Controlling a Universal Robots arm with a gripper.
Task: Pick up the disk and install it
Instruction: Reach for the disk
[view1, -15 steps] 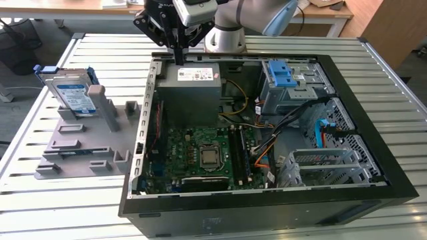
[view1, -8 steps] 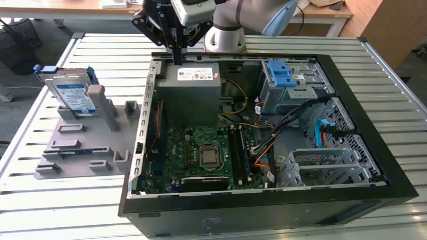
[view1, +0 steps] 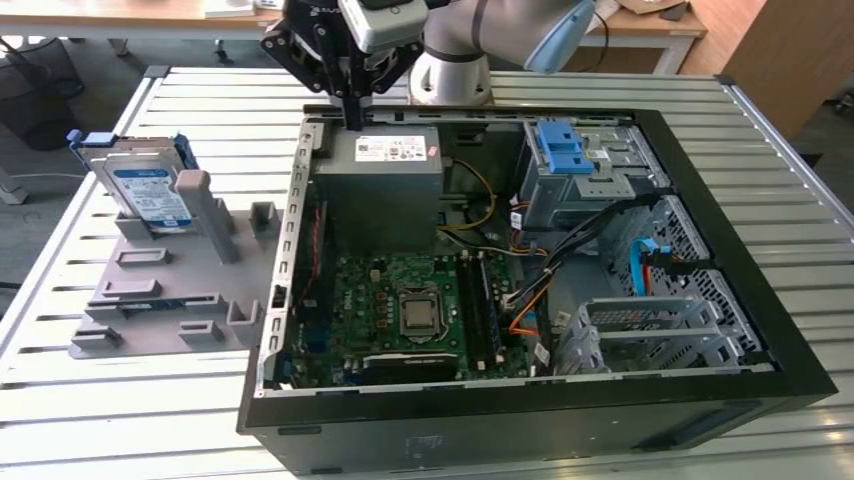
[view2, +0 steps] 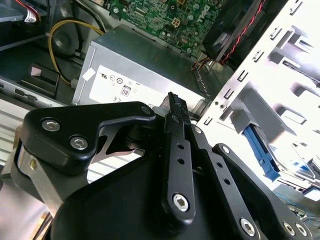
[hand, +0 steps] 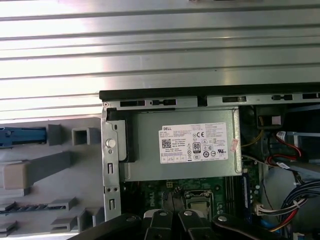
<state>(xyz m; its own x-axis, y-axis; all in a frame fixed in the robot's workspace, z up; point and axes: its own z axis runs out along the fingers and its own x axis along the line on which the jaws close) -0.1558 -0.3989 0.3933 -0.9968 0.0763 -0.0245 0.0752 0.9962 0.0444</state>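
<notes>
Collision looks the main risk: the gripper (view1: 354, 118), fingers closed on nothing, hangs just above the power-supply box (view1: 378, 185), so a low sideways move could strike the case wall (view1: 298, 200). Beyond that wall, well apart from the gripper, the disk (view1: 144, 192) stands upright in the grey fixture (view1: 167, 275).

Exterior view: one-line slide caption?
Gripper, jaws shut, above the grey metal power-supply box; silver disk with blue rails stands in grey plastic holder.

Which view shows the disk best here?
The exterior view: the disk stands upright in the grey holder, label visible. The first wrist view catches a blue rail, likely its own; the second wrist view faces the power supply.
</notes>
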